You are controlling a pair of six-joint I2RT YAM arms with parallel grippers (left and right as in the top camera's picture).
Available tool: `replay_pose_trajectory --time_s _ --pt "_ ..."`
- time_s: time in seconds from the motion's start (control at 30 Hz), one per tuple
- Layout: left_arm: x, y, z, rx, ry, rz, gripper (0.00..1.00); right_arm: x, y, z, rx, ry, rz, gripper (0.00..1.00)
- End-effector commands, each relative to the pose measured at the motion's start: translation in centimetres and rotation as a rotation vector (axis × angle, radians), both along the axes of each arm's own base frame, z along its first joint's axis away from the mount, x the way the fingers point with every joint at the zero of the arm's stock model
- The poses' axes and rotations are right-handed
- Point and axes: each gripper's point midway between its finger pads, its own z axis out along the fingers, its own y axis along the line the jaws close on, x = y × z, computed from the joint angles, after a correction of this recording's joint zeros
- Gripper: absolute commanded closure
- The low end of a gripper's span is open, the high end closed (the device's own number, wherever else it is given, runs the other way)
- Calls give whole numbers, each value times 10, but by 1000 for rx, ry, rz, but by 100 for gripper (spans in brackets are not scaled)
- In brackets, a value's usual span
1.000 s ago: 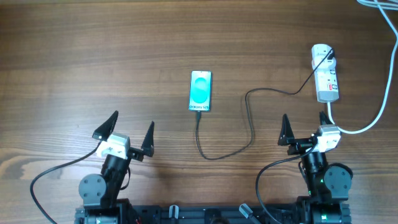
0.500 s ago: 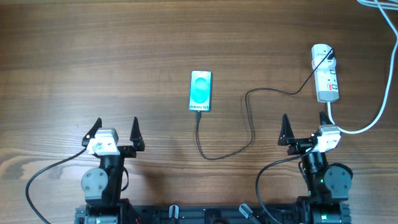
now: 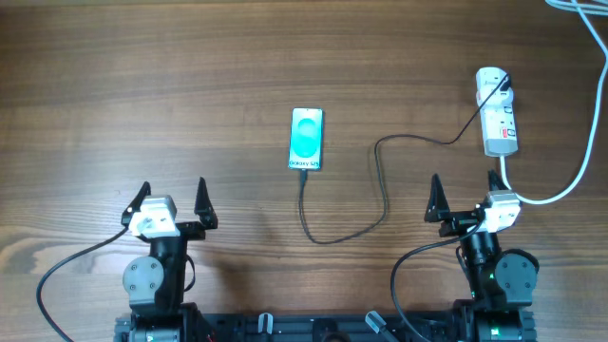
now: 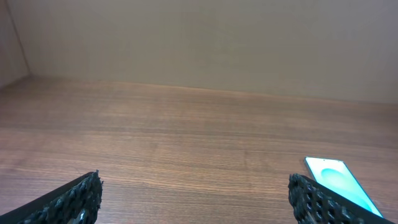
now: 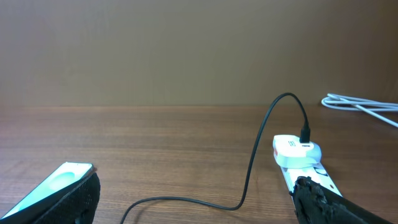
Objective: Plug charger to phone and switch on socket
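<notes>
The phone [image 3: 306, 139] lies flat mid-table, cyan screen up, white text strip at its near end. The black charger cable [image 3: 380, 180] runs from the phone's near end, loops right, and rises to a white adapter on the socket [image 3: 497, 123] at the right. The phone also shows in the left wrist view [image 4: 339, 180] and the right wrist view [image 5: 53, 183]. The socket shows in the right wrist view [image 5: 298, 152]. My left gripper [image 3: 171, 198] is open and empty, left of the phone. My right gripper [image 3: 465, 195] is open and empty, just in front of the socket.
A thick white lead [image 3: 579, 161] runs from the socket's near end up and off the top right corner. Black wires [image 3: 76, 266] trail from both grippers to the front edge. Bare wooden table [image 3: 142, 85] lies to the left and behind.
My left gripper has shifted a little to the left and turned to face straight ahead. The right arm, phone, cable and socket have not moved.
</notes>
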Motion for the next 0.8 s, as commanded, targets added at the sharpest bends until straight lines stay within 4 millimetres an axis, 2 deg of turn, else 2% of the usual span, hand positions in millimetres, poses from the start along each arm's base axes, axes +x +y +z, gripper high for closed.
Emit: replay_pose_trajectory --time_s 0.0,0.2,0.33,0.77 --pt "-1 8 -1 29 1 42 0 -1 -1 3 -11 -15 -3 0" --pt "-3 23 1 -17 -15 142 0 -1 -1 3 -11 -15 -3 0" --pt "-2 18 1 36 -6 107 0 -1 -1 3 -11 -15 -3 0" --pt "-1 8 -1 36 1 46 0 -1 -1 3 -11 -15 -3 0"
